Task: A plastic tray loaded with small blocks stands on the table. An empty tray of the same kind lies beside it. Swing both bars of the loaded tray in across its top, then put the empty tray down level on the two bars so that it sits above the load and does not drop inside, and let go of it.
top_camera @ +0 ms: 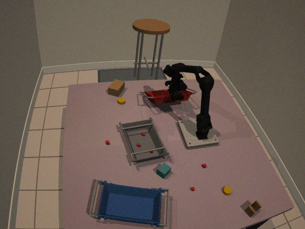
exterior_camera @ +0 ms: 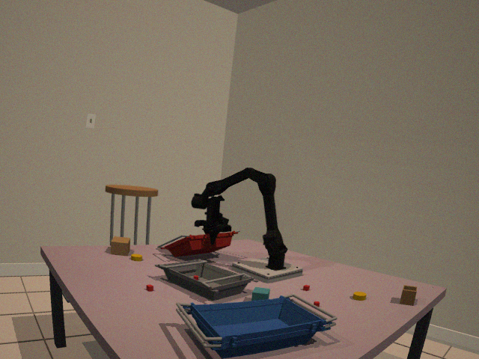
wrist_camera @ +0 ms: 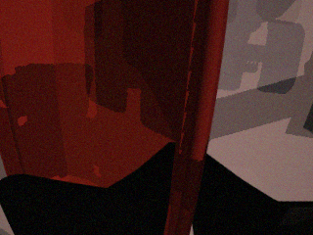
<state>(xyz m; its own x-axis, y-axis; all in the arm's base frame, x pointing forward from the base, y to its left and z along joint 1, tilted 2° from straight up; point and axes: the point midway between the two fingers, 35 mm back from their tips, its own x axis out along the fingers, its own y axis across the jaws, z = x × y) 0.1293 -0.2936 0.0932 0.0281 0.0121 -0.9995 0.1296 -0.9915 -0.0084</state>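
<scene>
The pink counter [top_camera: 88,118] [exterior_camera: 348,276] is carrying the grey tray [top_camera: 147,149] [exterior_camera: 209,295], the blue tray [top_camera: 130,207] [exterior_camera: 263,326], a teal block [top_camera: 163,170] [exterior_camera: 260,293], two yellow discs, a tan block [top_camera: 116,87] [exterior_camera: 120,246], and the white base plate [top_camera: 204,142] [exterior_camera: 286,273].

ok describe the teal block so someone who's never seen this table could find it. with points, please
On the pink table [top_camera: 83,118] [exterior_camera: 96,282], find the blue tray [top_camera: 130,204] [exterior_camera: 266,328] and the grey tray [top_camera: 159,138] [exterior_camera: 228,290] with red cubes inside. The teal block [top_camera: 163,170] [exterior_camera: 260,293] sits between them. Its colour is unique, and it is bigger than any red cube.
</scene>
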